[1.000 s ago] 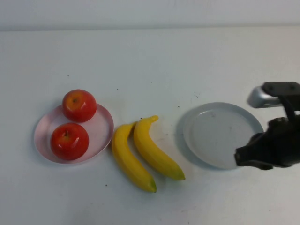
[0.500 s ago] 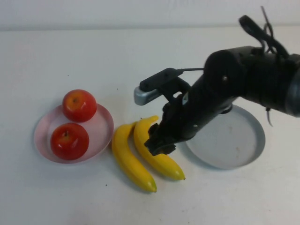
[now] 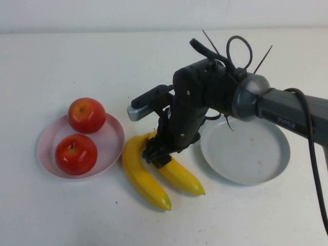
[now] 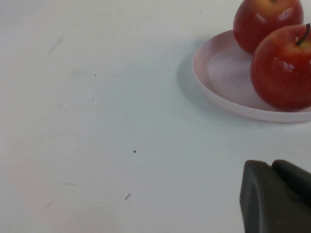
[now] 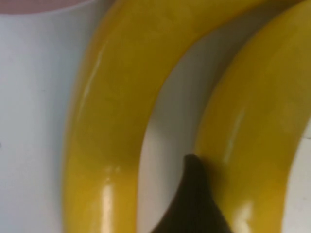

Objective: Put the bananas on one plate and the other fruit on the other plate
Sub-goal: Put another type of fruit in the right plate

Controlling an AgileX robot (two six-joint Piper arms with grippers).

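Observation:
Two yellow bananas lie side by side on the table between the plates, the left banana (image 3: 138, 177) (image 5: 112, 97) and the right banana (image 3: 182, 177) (image 5: 257, 121). My right gripper (image 3: 159, 154) is down over the right banana's upper half and open. One dark finger (image 5: 192, 204) sits in the gap between the two bananas, against the right one. The grey plate (image 3: 256, 154) holds nothing. Two red apples (image 3: 86, 115) (image 3: 76, 154) rest on the pink plate (image 3: 110, 138) (image 4: 223, 73). My left gripper (image 4: 272, 165) is shut, off to the side of the pink plate, and out of the high view.
The right arm (image 3: 220, 97) reaches in from the right, above the grey plate's left rim. White table surface (image 3: 154, 61) stretches behind the plates.
The right arm swung left from the grey plate's right side to the bananas. Its gripper came down over the right banana and its jaws opened. The left gripper stayed still.

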